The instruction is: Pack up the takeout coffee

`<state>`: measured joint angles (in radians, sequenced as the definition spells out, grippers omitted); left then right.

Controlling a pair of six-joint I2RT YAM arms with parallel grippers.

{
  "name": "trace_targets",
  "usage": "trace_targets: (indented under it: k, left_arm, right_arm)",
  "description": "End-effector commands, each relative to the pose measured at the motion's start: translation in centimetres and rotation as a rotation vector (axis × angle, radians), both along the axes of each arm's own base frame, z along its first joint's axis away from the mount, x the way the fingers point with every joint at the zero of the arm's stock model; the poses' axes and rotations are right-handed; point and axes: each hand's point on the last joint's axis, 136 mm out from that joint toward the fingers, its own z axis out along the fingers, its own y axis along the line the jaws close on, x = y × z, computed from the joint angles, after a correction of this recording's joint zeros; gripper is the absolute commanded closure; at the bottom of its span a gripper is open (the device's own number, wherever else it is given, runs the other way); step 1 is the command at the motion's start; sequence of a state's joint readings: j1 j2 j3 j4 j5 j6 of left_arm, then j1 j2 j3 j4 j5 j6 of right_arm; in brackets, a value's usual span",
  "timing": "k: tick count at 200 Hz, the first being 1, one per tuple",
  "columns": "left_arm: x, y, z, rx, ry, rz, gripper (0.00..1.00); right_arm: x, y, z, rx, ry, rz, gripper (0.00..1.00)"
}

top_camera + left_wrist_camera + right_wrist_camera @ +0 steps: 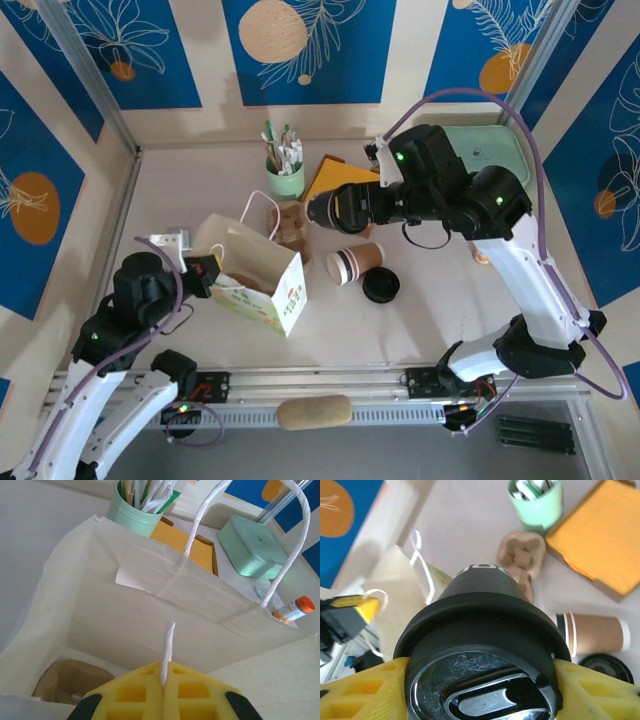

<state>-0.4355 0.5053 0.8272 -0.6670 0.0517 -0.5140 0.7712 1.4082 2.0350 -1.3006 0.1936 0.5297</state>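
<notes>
The left gripper [163, 680] is pinched tight on the bag handle [167, 645], likely to steady the paper bag [255, 270] near the worktop's [450, 300] near-left corner. The right gripper [480, 680] clamps a black lidded cup [480, 630] sideways above mid-worktop. The brown cup [355, 263] lies tipped at the centre, with its lid [381, 285] beside it. The worktop is pale and the walls are blue with a leaf print.

Both arms, the left arm [135, 290] and the right arm [535, 285], are built from white links and rounded black joint housings. Small green lights [400, 157] are seen on the housings. A thin purple cable [470, 92] is run along each arm. The fingers [135, 697] are moulded in yellow with square recesses.
</notes>
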Motion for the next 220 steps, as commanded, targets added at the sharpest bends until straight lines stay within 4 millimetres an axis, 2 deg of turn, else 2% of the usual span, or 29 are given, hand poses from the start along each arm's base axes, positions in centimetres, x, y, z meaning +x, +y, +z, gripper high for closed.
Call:
trace_targets:
  k: [1, 27, 56, 112, 150, 220]
  left_arm:
    - [0.1, 0.0, 0.1, 0.009, -0.026, -0.012, 1.0]
    - [0.1, 0.0, 0.4, 0.006, -0.034, -0.012, 1.0]
    - [0.1, -0.1, 0.5, 0.006, -0.038, -0.016, 1.0]
    - [0.1, -0.2, 0.6, 0.0, -0.046, -0.017, 1.0]
    - [0.2, -0.1, 0.6, -0.001, -0.049, -0.015, 1.0]
    - [0.3, -0.1, 0.7, 0.0, -0.048, -0.013, 1.0]
  right_arm:
    - [-0.9, -0.9, -4.0, -0.071, 0.138, -0.031, 0.5]
    - [-1.9, -1.7, -9.2, -0.209, 0.267, -0.039, 0.51]
    - [-3.3, -1.5, -14.5, -0.337, 0.397, -0.006, 0.51]
    - [-5.5, -0.6, -22.5, -0.563, 0.543, 0.062, 0.51]
    - [-5.7, -0.2, -25.2, -0.612, 0.528, 0.051, 0.51]
    - [-5.8, 0.2, -27.5, -0.606, 0.456, 0.019, 0.51]
